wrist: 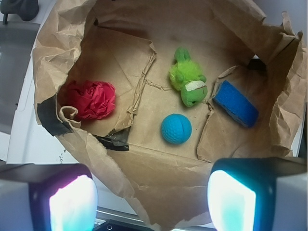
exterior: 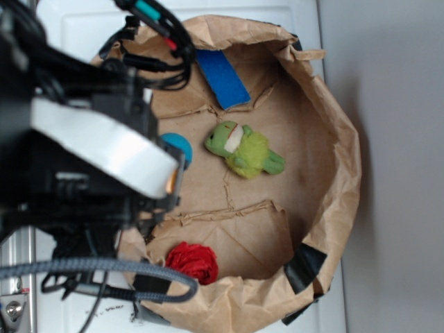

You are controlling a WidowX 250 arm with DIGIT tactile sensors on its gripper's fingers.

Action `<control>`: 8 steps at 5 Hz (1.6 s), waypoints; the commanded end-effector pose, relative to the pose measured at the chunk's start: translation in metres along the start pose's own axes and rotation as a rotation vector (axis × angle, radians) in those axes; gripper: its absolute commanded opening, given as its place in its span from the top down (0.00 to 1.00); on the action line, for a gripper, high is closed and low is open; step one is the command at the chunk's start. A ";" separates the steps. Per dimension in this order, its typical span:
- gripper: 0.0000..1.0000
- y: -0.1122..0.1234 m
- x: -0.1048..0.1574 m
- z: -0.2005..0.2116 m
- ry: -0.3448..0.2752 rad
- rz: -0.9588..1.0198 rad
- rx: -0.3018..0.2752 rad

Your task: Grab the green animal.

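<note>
Small lime-green plush frog-like animal (wrist: pixel 188 80) lies on its side on the floor of the crumpled brown paper nest (exterior: pixel 347 159), about mid-floor, clear of the paper walls; the nest covers most of the white tabletop (exterior: pixel 90 28), reaching nearly to its edge by the grey wall; gripper (wrist: pixel 154 197) hangs well above the nest, fingers spread wide and holding nothing (both pads show at the bottom of the wrist view, far apart); teal-blue felt ball (wrist: pixel 176 128) sits just beside the animal's head, blue rectangular sponge block (wrist: pixel 236 103) near its other side, red ruffled cloth lump (wrist: pixel 94 99) well apart; judged handling: light, soft, compressible, fuzzy so unlikely to slip, not fragile; best hold looks to be across the plump fuzzy body, jaws closing on its narrow width, away from the ball; no brand, label or legible writing seen on any item.
</note>
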State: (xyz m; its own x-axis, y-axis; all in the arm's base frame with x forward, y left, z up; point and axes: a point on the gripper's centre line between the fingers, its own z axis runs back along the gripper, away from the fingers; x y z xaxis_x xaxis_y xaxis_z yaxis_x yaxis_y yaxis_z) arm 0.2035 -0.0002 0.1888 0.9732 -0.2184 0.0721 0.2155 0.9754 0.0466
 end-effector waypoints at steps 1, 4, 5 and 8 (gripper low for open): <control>0.00 0.003 -0.008 -0.005 -0.138 -0.103 -0.091; 0.00 0.021 0.049 -0.046 -0.165 -0.117 -0.070; 0.00 0.020 0.056 -0.049 -0.164 -0.096 -0.049; 0.00 0.020 0.086 -0.086 -0.130 -0.185 0.010</control>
State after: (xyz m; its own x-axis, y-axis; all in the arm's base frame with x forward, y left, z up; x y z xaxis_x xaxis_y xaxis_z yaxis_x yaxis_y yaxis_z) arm 0.2894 0.0120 0.0937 0.9171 -0.3758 0.1332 0.3713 0.9267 0.0580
